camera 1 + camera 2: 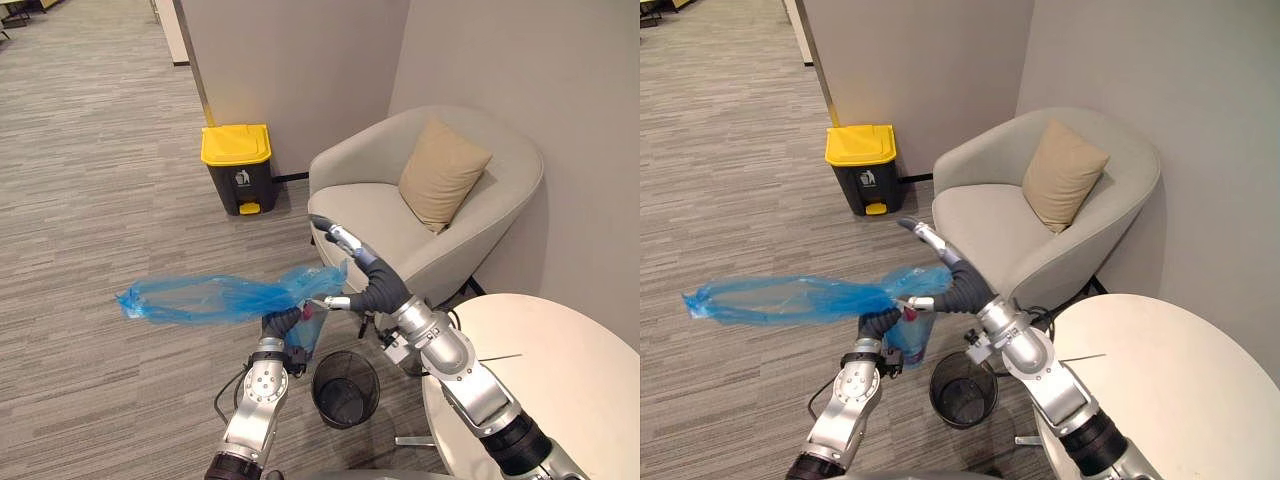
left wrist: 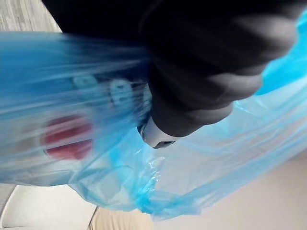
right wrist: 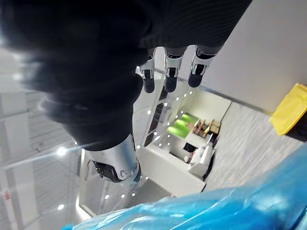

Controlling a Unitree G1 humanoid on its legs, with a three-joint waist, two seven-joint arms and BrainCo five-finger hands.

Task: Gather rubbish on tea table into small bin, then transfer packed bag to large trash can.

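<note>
A blue plastic bag [image 1: 210, 298] is held up above the floor, its loose end stretched out to my left. Its packed bottom [image 1: 311, 332] hangs just below my left hand [image 1: 281, 325], whose fingers are curled round the bag's neck. Something red [image 2: 67, 139] shows through the plastic in the left wrist view. My right hand [image 1: 352, 258] is beside the bag's right end with its fingers [image 3: 165, 72] slightly bent and pointing forward and to the left; the plastic brushes its palm side. The small black mesh bin [image 1: 345, 388] stands on the floor under the hands. The large trash can [image 1: 238, 168] with a yellow lid stands by the wall ahead.
A beige armchair [image 1: 470, 225] with a tan cushion [image 1: 440, 172] stands right of the trash can, against the wall. The round white tea table [image 1: 560, 380] is at lower right. Grey carpeted floor [image 1: 90, 200] stretches open to the left and ahead.
</note>
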